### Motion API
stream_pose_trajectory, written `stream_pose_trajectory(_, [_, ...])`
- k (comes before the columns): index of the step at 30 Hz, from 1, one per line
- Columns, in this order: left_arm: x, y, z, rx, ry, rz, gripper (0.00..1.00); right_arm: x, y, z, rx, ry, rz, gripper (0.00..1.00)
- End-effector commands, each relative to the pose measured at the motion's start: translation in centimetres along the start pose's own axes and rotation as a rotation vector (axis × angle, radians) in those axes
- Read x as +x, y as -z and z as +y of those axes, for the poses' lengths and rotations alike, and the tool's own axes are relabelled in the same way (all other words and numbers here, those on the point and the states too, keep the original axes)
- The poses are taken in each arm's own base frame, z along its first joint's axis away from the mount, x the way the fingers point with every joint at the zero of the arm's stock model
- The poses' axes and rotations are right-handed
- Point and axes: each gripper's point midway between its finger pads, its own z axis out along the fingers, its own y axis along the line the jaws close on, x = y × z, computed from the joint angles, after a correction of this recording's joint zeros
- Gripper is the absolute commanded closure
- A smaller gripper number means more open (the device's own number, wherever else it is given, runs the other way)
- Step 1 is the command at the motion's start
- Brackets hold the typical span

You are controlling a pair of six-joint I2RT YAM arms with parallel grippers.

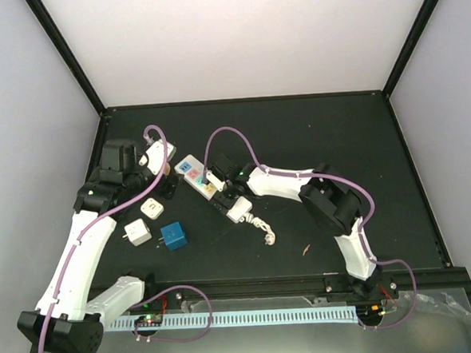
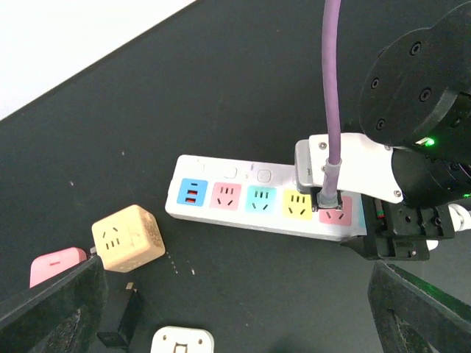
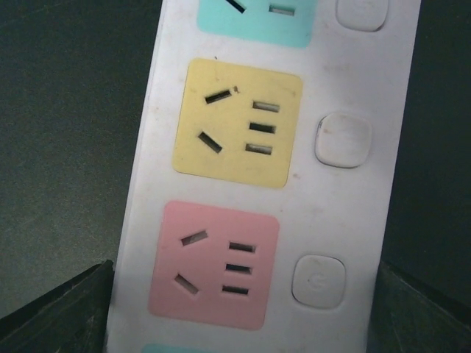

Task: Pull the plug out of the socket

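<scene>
The socket (image 1: pixel 194 173) is a long white power strip lying diagonally in the middle of the table. Its faces read blue, pink, cyan, yellow, pink in the left wrist view (image 2: pixel 257 198). My right gripper (image 1: pixel 225 197) straddles the strip's width, a finger at each long edge, over the yellow and pink faces (image 3: pixel 246 309). Every outlet I can see is empty; no plug shows in any. My left gripper (image 2: pixel 239 298) is open and empty, hovering to the near left of the strip (image 1: pixel 166 185).
A tan cube adapter (image 2: pixel 126 237), a pink piece (image 2: pixel 55 265), a small black block (image 2: pixel 121 318) and a white adapter (image 2: pixel 182 340) lie near the left gripper. Two white cubes (image 1: pixel 152 207) (image 1: pixel 137 232) and a blue cube (image 1: pixel 173 236) lie left of the strip. The bundled cord (image 1: pixel 262 227) trails right.
</scene>
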Motion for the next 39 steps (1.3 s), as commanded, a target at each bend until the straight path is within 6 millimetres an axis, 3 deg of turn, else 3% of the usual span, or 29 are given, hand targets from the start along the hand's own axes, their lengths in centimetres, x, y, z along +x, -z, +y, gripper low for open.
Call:
stream_pose_trajectory(1, [-1.3, 0.7, 0.1, -0.005, 0.007, -0.070, 0.01, 0.5, -0.1, -1.5, 0.005, -0.037, 0.017, 0.13])
stream_pose_trajectory(7, [-1.3, 0.7, 0.2, -0.012, 0.004, -0.068, 0.01, 2.5, 0.3, -4.2, 0.037, -0.069, 0.037, 0.24])
stream_pose_trajectory(13, [-1.4, 0.5, 0.2, -0.008, 0.003, -0.066, 0.01, 5.6, 1.5, -9.0, 0.073, -0.150, 0.065, 0.32])
stream_pose_trajectory(23, [-1.6, -0.2, 0.2, 0.010, 0.010, -0.063, 0.01, 11.5, 4.7, -17.8, 0.157, -0.359, 0.117, 0.32])
stream_pose_trajectory(32, [-1.8, -0.6, 0.2, 0.017, 0.009, -0.062, 0.01, 16.8, 8.3, -22.6, 0.199, -0.479, 0.178, 0.31])
stream_pose_trajectory(39, [-1.9, -1.2, 0.4, 0.027, 0.030, -0.049, 0.01, 21.3, 9.9, -24.8, 0.238, -0.554, 0.246, 0.29])
